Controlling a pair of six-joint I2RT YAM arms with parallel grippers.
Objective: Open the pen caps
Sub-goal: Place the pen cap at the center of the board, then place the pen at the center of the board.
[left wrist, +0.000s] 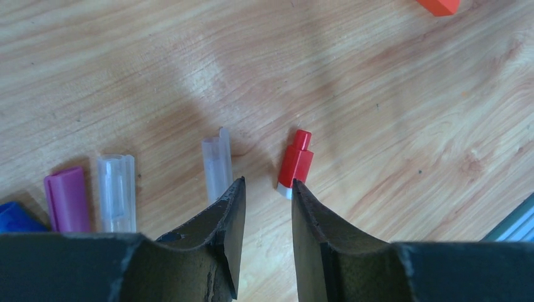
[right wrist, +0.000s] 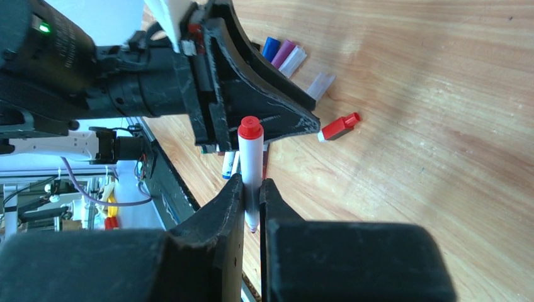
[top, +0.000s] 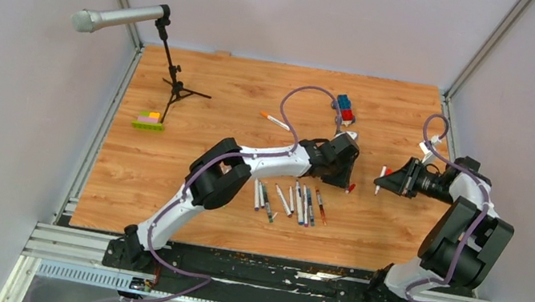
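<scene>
- I am working the release of the red cap (left wrist: 296,165). The left claw (left wrist: 267,184) is standing parted with nothing between its fingers. The cap is lying loose on the desk (left wrist: 390,94), right at the tip of one finger.
- To finish this step cleanly, I am judging that the left claw should be lifting straight up before it goes sideways. A sideways brush could be flicking the cap away and setting it rolling.
- The right claw (right wrist: 252,182) is clenched on a pen (right wrist: 251,157), pinching the white barrel toward its lower end. It is holding the pen in the air just to the right of the left claw.
- The red cap is sitting about midway between the desk's near and far edges, right of centre. It is just beside a clear cap (left wrist: 217,165) and close to the other loose caps (left wrist: 66,198).
- The cap's long axis is lying flat on the desk. Its narrow stub is pointing away from the left claw, and its white-rimmed end is pointing toward it.
- The pen's long axis is crossing the right claw's fingers, with the red end sticking out above them. From overhead it is looking close to upright, though I cannot tell the exact tilt, nor which end is the writing tip.
- I am judging that the pen belongs next to the row of pens (top: 290,202) toward the near edge, laid parallel to them.
</scene>
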